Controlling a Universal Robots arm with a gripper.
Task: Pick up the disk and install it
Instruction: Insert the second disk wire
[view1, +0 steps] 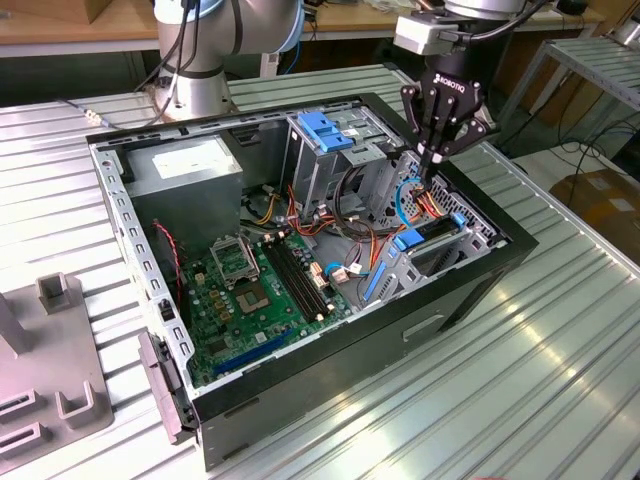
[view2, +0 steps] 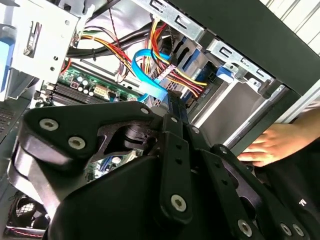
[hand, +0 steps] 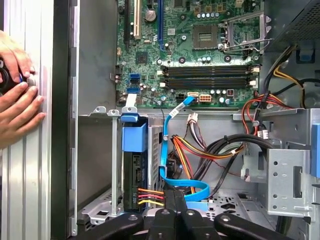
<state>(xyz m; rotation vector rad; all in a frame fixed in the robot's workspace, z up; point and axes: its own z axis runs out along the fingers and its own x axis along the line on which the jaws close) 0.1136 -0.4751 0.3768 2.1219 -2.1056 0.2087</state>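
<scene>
Pincer (hand: 174, 202) fingers were squeezed together, holding nothing, at the case's (view1: 470, 290) three o'clock. Disk (hand: 134, 182) sat slotted: heavy, stiff, breakable; grab its blue frame.

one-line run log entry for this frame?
pincer: above drive bay, inside open PC case | disk: seated in bay, cables attached | person's hands: on table beside case

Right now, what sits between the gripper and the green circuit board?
In the first wrist view, a blue flat cable and coloured wires lie between the gripper and the green circuit board.
</scene>
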